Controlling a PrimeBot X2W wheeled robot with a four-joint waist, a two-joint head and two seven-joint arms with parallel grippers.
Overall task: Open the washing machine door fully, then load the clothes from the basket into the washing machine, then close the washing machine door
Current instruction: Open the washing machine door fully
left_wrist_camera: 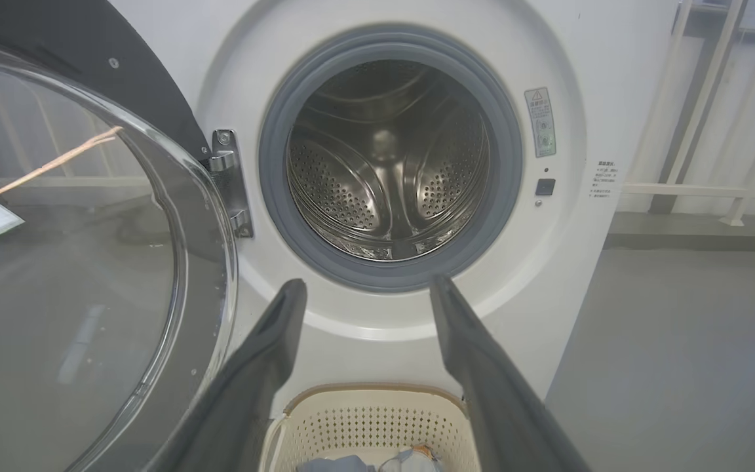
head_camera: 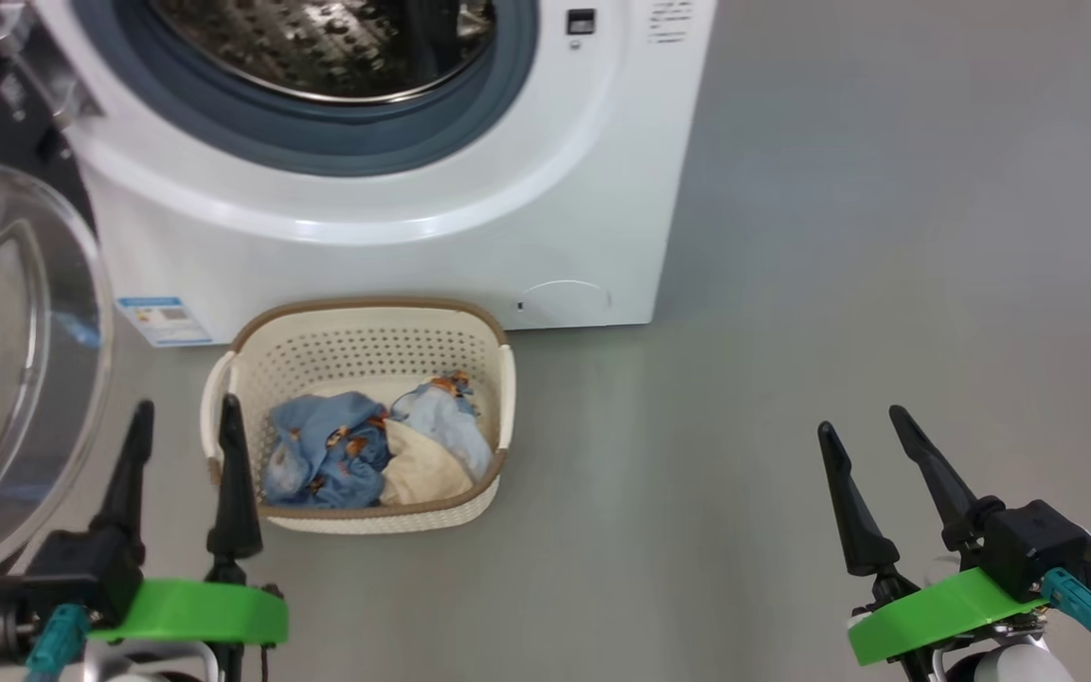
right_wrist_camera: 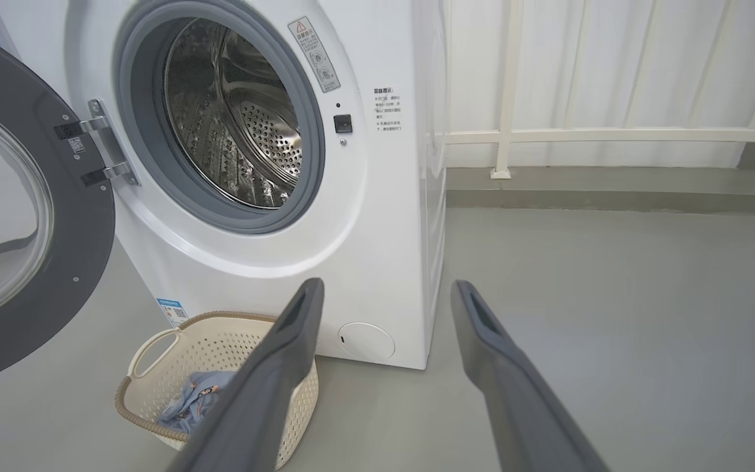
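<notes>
1. Door [right_wrist_camera: 79, 262]: you've got it swung wide open. It hangs on its hinge [left_wrist_camera: 230, 183] at the left of the machine [head_camera: 413, 256], and the glass bowl bulges out on the robot's left side.
2. Look at the machine's mouth. The grey ring [left_wrist_camera: 271, 170] frames the steel drum [left_wrist_camera: 384, 164], whose perforated wall is in plain sight from both wrist views.
3. The basket [head_camera: 366, 352] sits on the grey floor [head_camera: 792, 284] just in front of the machine, right below that mouth. The blue label [head_camera: 162, 320] is near its left corner.
4. The clothes [head_camera: 366, 445] lie bunched in the basket. You see the blue one with orange prints at the left, the light blue one at the right, and the cream one at the front between them.
5. The left gripper [head_camera: 186, 405] has its fingers spread with nothing between them. In the head view it is at the lower left, between the door's glass and the basket's left handle. Its wrist view looks along the fingers at the drum.
6. The right gripper [head_camera: 861, 421] is also spread and holds nothing. It is well off to the right of the basket, over the floor, with its fingers aimed toward the machine's right corner.
</notes>
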